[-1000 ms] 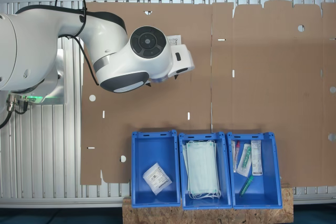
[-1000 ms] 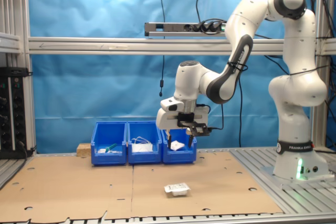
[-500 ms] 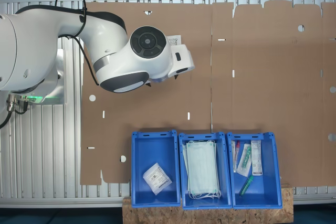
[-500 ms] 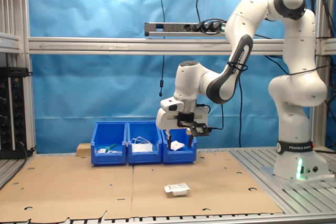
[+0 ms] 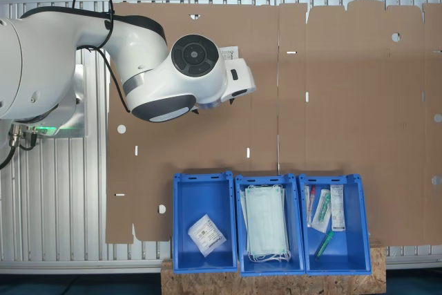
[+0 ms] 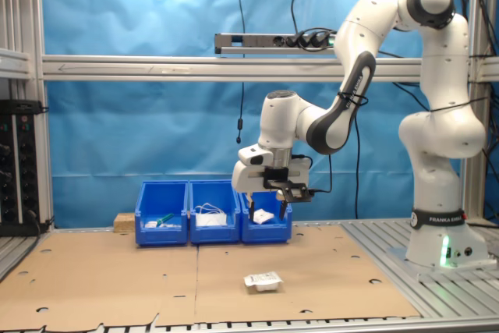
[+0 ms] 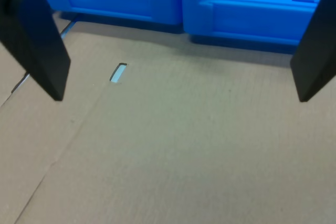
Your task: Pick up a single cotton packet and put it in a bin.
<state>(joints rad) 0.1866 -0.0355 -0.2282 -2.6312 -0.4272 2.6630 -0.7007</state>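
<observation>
One cotton packet (image 6: pixel 263 281) lies flat on the cardboard, near the front edge in the second exterior view. In the first exterior view its corner (image 5: pixel 229 53) peeks out beside the arm's wrist. My gripper (image 6: pixel 267 210) hangs open above the cardboard, between that packet and the bins, with nothing held. In the wrist view its two black fingers (image 7: pixel 37 40) stand wide apart over bare cardboard, gripper (image 7: pixel 179 97). The bin (image 5: pixel 177 220) at the first exterior view's left of the row holds another cotton packet (image 5: pixel 206 234). The same bin (image 6: pixel 266 230) shows its packet (image 6: pixel 262 215) over the wall.
The middle blue bin (image 5: pixel 239 226) holds pale green masks (image 5: pixel 266 222); the third bin (image 5: pixel 362 226) holds syringe packets (image 5: pixel 336 208). The bins stand on a chipboard block (image 5: pixel 273 282) at the cardboard's edge. The arm's base (image 6: pixel 438 247) stands on the metal table.
</observation>
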